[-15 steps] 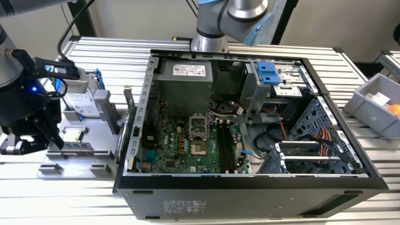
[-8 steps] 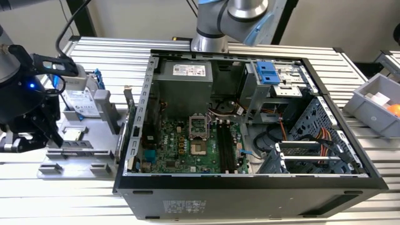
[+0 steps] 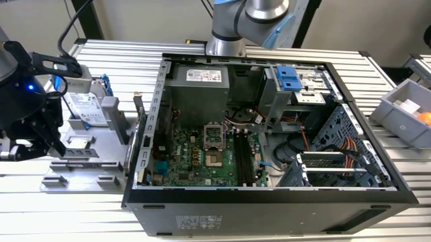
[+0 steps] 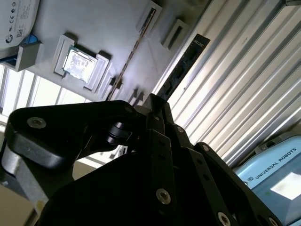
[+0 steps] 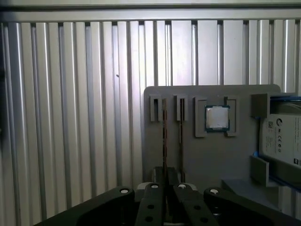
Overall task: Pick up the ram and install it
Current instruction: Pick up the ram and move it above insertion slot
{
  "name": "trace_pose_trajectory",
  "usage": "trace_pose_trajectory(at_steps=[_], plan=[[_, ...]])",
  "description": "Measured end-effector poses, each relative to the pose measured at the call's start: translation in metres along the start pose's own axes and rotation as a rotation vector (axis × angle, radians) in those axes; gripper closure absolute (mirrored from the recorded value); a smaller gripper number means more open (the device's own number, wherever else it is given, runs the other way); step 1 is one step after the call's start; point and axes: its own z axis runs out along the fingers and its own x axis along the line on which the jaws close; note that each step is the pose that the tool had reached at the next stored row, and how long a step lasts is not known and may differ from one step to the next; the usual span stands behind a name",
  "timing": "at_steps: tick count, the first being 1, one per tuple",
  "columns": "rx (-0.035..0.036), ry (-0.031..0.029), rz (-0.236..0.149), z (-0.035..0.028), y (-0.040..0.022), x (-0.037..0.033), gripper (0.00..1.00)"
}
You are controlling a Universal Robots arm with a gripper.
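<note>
Gripper (image 3: 35,147) is at the far left edge of the exterior view, low over the gray fixture tray (image 3: 81,174) on the slatted metal table (image 3: 121,55). It is well apart from the open computer case (image 3: 269,212) in the middle of the frame. It is clenched on the ram.

The ram (image 5: 164,136) is held in the gripper's fingers above the tray and shows as a thin vertical line in the first wrist view. It is lined up with the gripper (image 5: 167,179), and its near end is between the gripper's fingertips. In the second wrist view the ram (image 4: 182,66) is a dark strip running away from the gripper (image 4: 155,106).

A second stick (image 5: 181,132) stands just beside it, parallel, in a slot of the tray, between the ram and the processor chip (image 5: 217,117). The silver hard drive (image 5: 282,141) in its blue frame sits beyond the chip.

Inside the case is the green motherboard (image 3: 195,161), with long black memory slots (image 3: 244,156) near its middle. A gray bin (image 3: 404,108) sits at the right edge of the exterior view.
</note>
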Motion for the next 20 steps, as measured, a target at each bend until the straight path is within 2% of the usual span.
trace_pose_trajectory(at_steps=[20], plan=[[0.0001,0.0000,0.000,-0.0170,0.0001,-0.0004,1.00]])
